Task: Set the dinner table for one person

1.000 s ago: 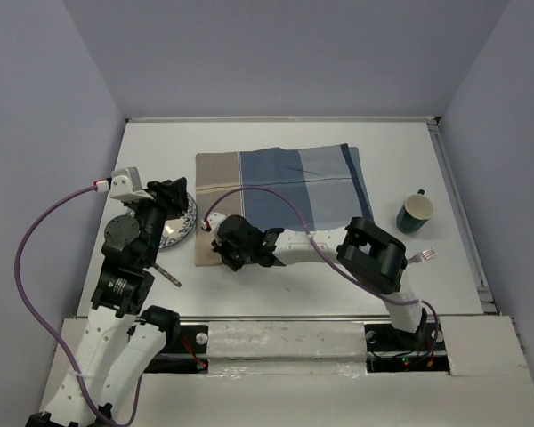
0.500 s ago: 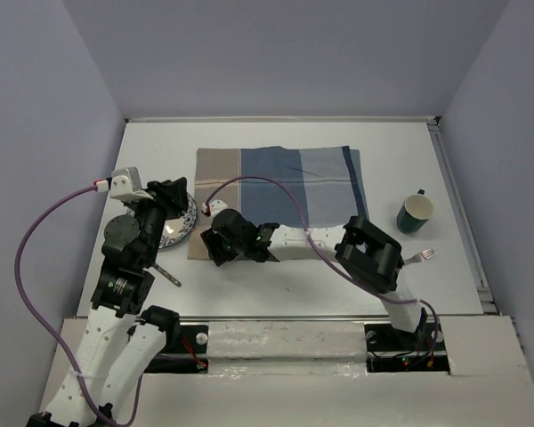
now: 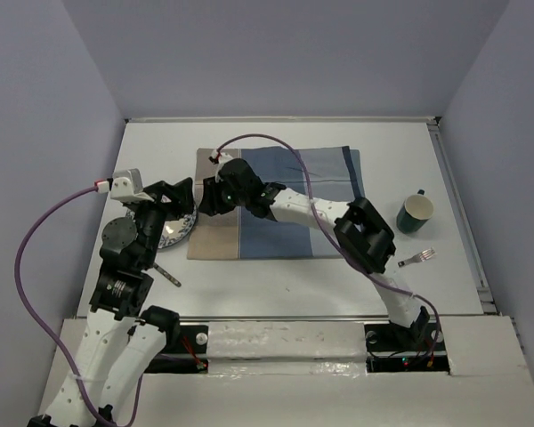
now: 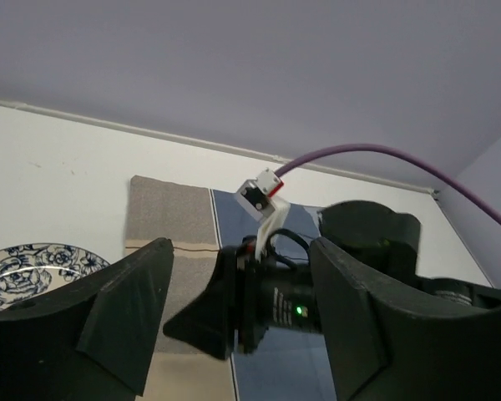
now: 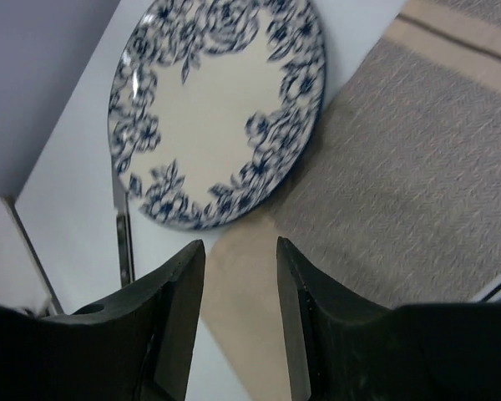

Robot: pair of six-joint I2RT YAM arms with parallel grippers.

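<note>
Counter (image 3: 276, 285): white, spanning the space ahead of your arms, carrying everything.
Mat (image 3: 285, 200): near-left corner, folded a second ago, now flat, so it is ready for the plate (image 3: 178, 229).
Right fingers (image 5: 175, 317): released, empty, lifted over the tan end.
Left fingers (image 4: 108, 317): spread wider, empty.
Right wrist view: plate rim right at the mat edge, which your left arm partly hides from above.
Top view only: cup (image 3: 416, 213), fork (image 3: 416, 258).

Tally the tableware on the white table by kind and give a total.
Striped placemat: 1
Blue-floral plate: 1
Green mug: 1
Fork: 1
Other utensil, kind unclear: 1
Total: 5
</note>
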